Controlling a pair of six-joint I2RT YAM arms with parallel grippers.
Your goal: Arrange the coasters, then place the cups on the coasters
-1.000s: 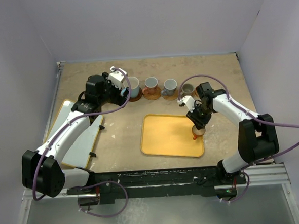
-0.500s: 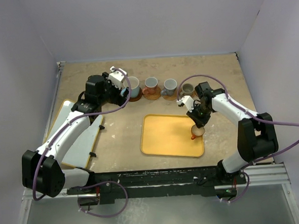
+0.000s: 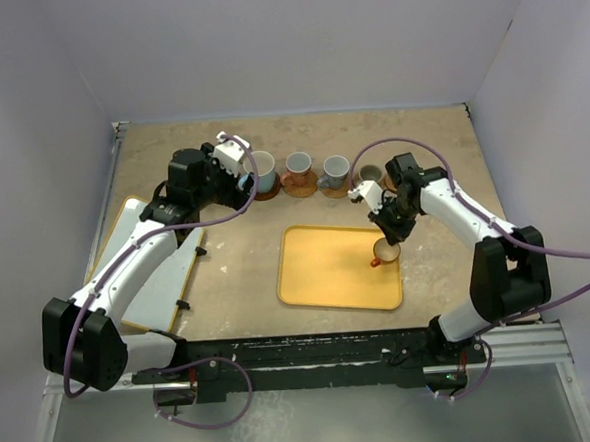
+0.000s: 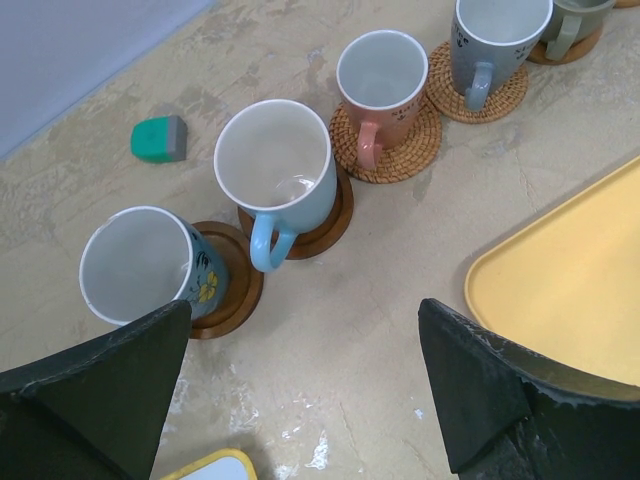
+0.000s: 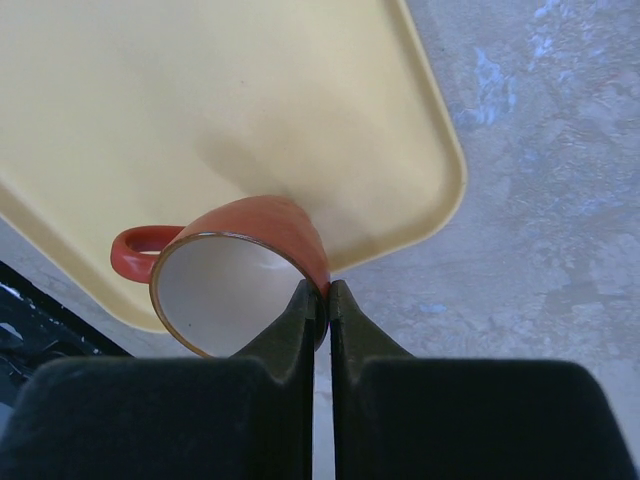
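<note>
Right gripper [image 5: 320, 300] pinching the orange cup [image 5: 245, 260] by its rim, tilted over the tray's [image 5: 200, 100] right edge. Left gripper [image 4: 302, 320] spread wide above cups [image 4: 275, 165] on coasters [image 4: 400, 165] along the tabletop's [image 3: 228, 275] far edge.

Beige table [image 3: 227, 255] carries a yellow tray [image 3: 328, 269], coasters [image 4: 400, 166] and a teal block [image 4: 158, 138].

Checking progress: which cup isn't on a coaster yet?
The small orange-brown cup, rim pinched in the right claw over the yellow tray; the other five stand on coasters.
</note>
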